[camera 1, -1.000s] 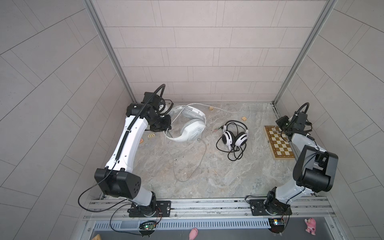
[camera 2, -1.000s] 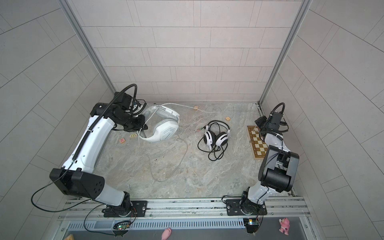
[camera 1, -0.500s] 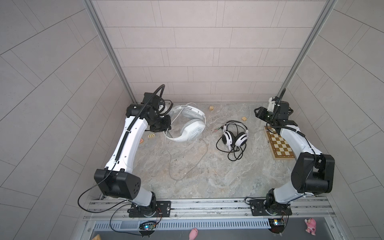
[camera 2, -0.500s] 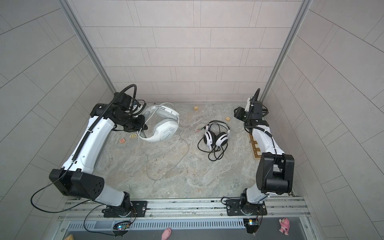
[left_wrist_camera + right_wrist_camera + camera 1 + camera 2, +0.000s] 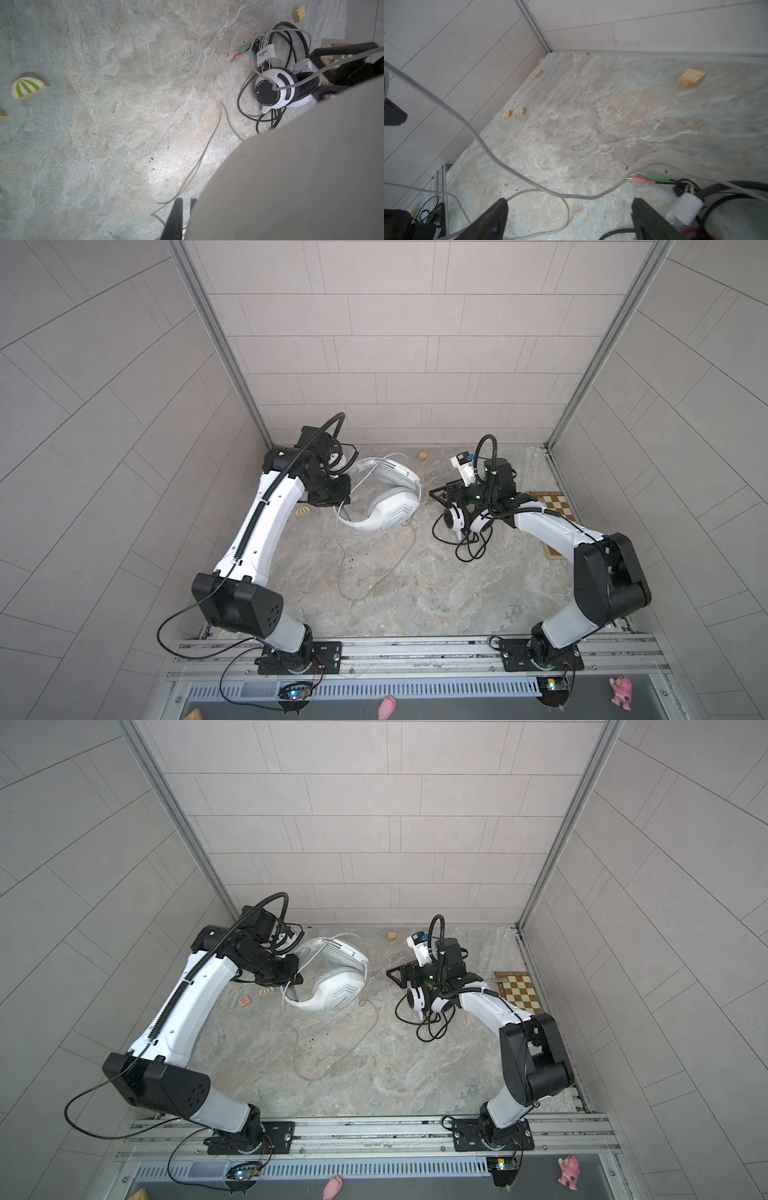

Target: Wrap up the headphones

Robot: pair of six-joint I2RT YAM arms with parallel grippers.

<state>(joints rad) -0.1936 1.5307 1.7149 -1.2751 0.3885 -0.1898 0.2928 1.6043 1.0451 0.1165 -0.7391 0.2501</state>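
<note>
Left of centre in both top views, the white headset (image 5: 392, 510) (image 5: 338, 996) is held up above the marble bench (image 5: 415, 605) with its band end toward the left of the frame. The left gripper (image 5: 338, 508) holds it by that band end. Its jaws are together on the band. In the left wrist view a blurred pale mass fills the lower right, and the jaws show as a thin dark wedge at the bottom edge. The grey cable runs from the white headset toward the bottom of the top views in a long loop on the bench, then back up toward the cups.

The black-and-white headset (image 5: 455, 520) (image 5: 415, 998) lies right of centre, well apart from the white one, with its black cable (image 5: 469, 549) bunched just below it. Pink and green plugs (image 5: 648, 179) rest on the bench beside its band. The right gripper (image 5: 446, 495) (image 5: 569, 200) hangs over the upper part of this headset. Its jaws stand wide apart and grip nothing; in the right wrist view a stretch of grey cable crosses the frame beyond the gap between them. A chessboard (image 5: 555, 506) lies at the right edge of the bench, partly under the right arm. A wooden block (image 5: 423, 456) sits near the back wall, between the two headsets. A striped half-round piece (image 5: 29, 88) lies at the left, just beside the left arm.
</note>
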